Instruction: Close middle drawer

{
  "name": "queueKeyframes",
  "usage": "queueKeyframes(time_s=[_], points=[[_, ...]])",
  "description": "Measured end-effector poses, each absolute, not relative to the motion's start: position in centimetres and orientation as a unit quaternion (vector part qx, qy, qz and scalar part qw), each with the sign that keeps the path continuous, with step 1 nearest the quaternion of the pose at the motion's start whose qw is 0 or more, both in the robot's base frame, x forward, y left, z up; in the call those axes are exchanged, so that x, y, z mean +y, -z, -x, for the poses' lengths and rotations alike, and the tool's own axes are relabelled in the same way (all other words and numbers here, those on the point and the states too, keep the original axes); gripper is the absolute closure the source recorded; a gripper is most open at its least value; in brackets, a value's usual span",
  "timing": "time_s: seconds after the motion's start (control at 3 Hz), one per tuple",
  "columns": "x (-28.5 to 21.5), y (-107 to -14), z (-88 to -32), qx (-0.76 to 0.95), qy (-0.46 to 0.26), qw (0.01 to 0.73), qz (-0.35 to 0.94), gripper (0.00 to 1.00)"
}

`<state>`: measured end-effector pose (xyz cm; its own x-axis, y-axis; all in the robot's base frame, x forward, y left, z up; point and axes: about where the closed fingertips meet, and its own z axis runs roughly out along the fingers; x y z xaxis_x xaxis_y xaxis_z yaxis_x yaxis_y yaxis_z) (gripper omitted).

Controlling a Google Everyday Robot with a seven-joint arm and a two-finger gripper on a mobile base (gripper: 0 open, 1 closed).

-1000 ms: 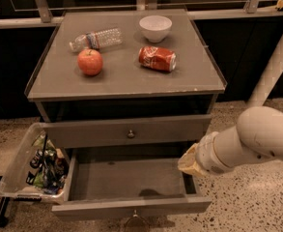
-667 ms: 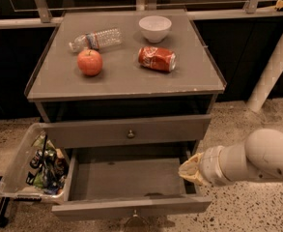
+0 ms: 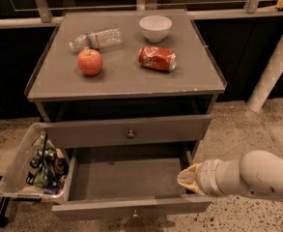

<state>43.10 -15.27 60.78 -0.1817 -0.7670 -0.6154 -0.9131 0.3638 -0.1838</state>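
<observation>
At the right side of the pulled-out middle drawer (image 3: 126, 181), near its front, sits the gripper (image 3: 188, 178) — closed. It seems the approach step — next the front must be pushed straight inward.

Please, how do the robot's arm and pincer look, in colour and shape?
The arm is a thick, smooth, off-white tube of rounded segments with a ringed collar at the wrist. The pincer, at the right side of the open middle drawer, is a pale yellowish, tapered tip. No cables or markings show.
</observation>
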Motion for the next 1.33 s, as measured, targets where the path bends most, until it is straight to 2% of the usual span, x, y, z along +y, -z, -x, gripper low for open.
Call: queueKeyframes(time_s=[1.33], points=[[-14.8, -49.5, -41.6, 0.798, -0.138, 0.28, 0.515, 1.0]])
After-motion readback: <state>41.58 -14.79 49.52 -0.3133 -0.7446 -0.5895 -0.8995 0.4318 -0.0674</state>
